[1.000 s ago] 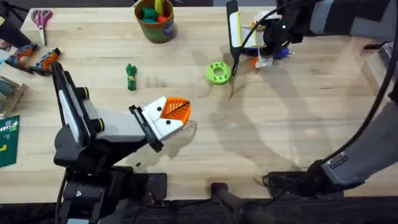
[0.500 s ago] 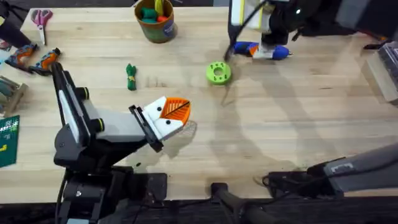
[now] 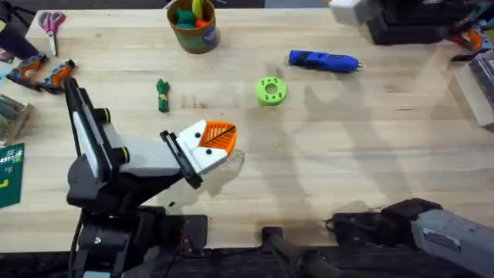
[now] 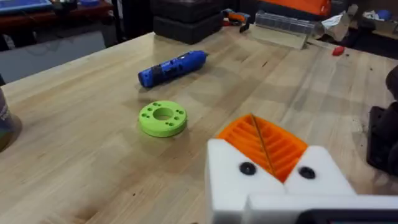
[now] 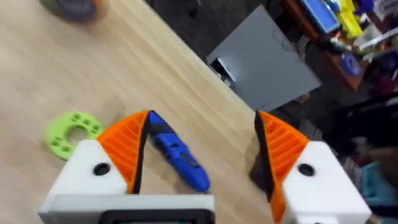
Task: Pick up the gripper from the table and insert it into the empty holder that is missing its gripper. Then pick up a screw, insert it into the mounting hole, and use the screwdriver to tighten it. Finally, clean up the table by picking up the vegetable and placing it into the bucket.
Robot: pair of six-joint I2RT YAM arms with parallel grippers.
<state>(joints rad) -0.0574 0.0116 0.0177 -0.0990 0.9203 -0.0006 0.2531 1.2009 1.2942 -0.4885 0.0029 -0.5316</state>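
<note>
Upper right of overhead frame: bright blue pen-shaped power screwdriver (image 3: 324, 61) lies on wooden table (image 3: 347, 170), right gripper (image 5: 202, 155) spread wide above, grasping nothing. Left gripper (image 3: 210, 144) pressed closed, empty. Small dark-green toy vegetable (image 3: 162, 95) awaits olive-brown bucket (image 3: 194, 25); cleanup apparently next.

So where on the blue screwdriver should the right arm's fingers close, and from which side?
Probably the thick middle of the barrel. The screwdriver lies flat on the table, long axis roughly across the overhead view, thin tip toward the right. Come straight down from above with the open right gripper straddling the barrel, fingers across its width. The lime-green disc sits apart, so nothing crowds it.
</note>
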